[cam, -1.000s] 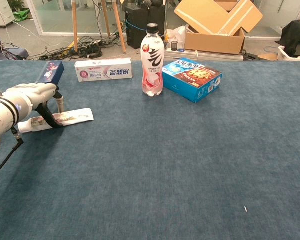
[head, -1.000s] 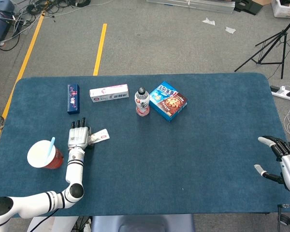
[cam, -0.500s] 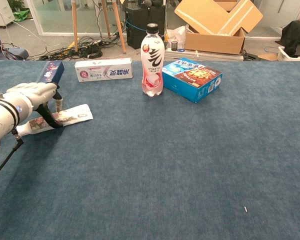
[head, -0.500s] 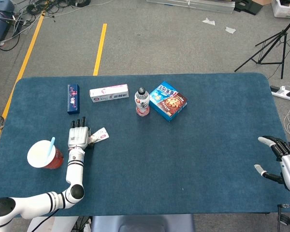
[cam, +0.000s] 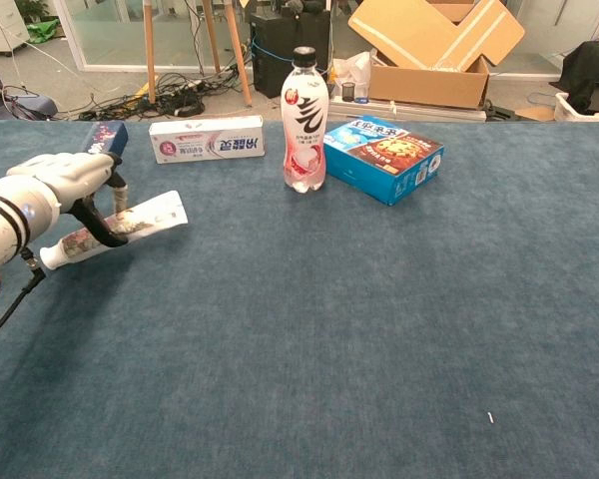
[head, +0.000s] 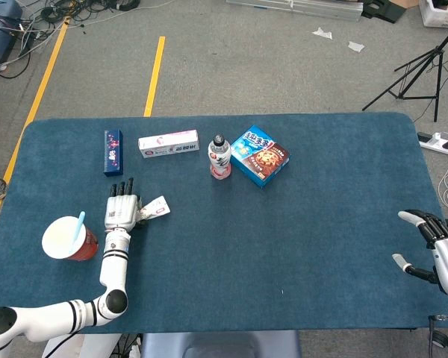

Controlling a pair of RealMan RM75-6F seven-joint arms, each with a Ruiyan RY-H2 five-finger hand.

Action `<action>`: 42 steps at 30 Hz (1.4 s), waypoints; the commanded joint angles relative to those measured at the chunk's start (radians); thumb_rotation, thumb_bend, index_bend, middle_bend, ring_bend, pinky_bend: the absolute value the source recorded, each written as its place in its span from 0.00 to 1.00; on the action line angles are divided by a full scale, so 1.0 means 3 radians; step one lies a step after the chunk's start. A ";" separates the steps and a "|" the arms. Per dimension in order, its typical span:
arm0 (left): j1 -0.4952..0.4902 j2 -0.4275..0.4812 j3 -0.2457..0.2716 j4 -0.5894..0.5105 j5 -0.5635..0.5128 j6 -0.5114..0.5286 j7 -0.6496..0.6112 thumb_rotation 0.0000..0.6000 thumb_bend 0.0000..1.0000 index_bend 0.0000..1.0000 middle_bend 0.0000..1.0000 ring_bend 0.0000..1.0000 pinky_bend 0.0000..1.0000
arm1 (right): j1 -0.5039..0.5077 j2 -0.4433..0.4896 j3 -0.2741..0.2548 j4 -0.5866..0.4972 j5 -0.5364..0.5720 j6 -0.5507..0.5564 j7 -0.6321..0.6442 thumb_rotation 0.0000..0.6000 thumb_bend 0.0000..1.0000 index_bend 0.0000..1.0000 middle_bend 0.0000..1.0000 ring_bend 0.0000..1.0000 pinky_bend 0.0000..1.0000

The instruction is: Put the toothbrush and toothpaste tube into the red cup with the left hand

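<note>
I note a dark blue table (head: 321, 224). The cup (head: 67, 240) is red with a white lid and light blue toothbrush (head: 78, 224). The tube (cam: 115, 229) is white with printed colours. The bottle (cam: 305, 120) is pink, black-capped; one box (cam: 382, 157) is blue, another (cam: 207, 138) white and pink.

blue table (head: 321, 224), red cup (head: 67, 240), two toothpaste boxes (head: 168, 143) (head: 113, 151), bottle (head: 219, 157), biscuit box (head: 259, 155)

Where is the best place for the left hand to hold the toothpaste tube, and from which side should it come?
Best around the middle of the toothpaste tube, coming from the side, nearly level, much as the left hand holds it now. The tube is long and flat, with its cap end pointing left, so closing across its narrow width should hold it steady.
</note>
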 commanded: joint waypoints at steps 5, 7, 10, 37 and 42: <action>0.0111 0.0145 0.0027 -0.0348 0.0285 0.0216 -0.0154 1.00 0.23 0.68 0.03 0.00 0.00 | 0.0005 -0.0006 -0.0006 -0.0005 -0.0006 -0.0012 -0.0024 1.00 0.12 0.26 0.24 0.22 0.60; 0.0143 0.0178 0.0029 -0.0432 0.0354 0.0258 -0.0210 1.00 0.23 0.68 0.03 0.00 0.00 | 0.0007 -0.0009 -0.0007 -0.0006 -0.0007 -0.0014 -0.0033 1.00 0.12 0.26 0.24 0.22 0.60; 0.0192 0.0226 0.0010 -0.0557 0.0387 0.0286 -0.0292 1.00 0.23 0.68 0.03 0.00 0.00 | 0.0009 -0.0012 -0.0007 -0.0007 -0.0004 -0.0019 -0.0040 1.00 0.12 0.26 0.24 0.22 0.60; 0.0299 0.0804 -0.0216 -0.2145 0.0529 0.0659 -0.0340 1.00 0.23 0.68 0.05 0.00 0.00 | -0.0001 0.0006 -0.0012 -0.0009 -0.0019 0.0007 0.0000 1.00 0.12 0.26 0.24 0.22 0.59; 0.0327 0.0955 -0.0257 -0.2404 0.0574 0.0835 -0.0289 1.00 0.23 0.69 0.05 0.00 0.00 | -0.0006 0.0013 -0.0015 -0.0007 -0.0026 0.0017 0.0019 1.00 0.12 0.26 0.24 0.22 0.60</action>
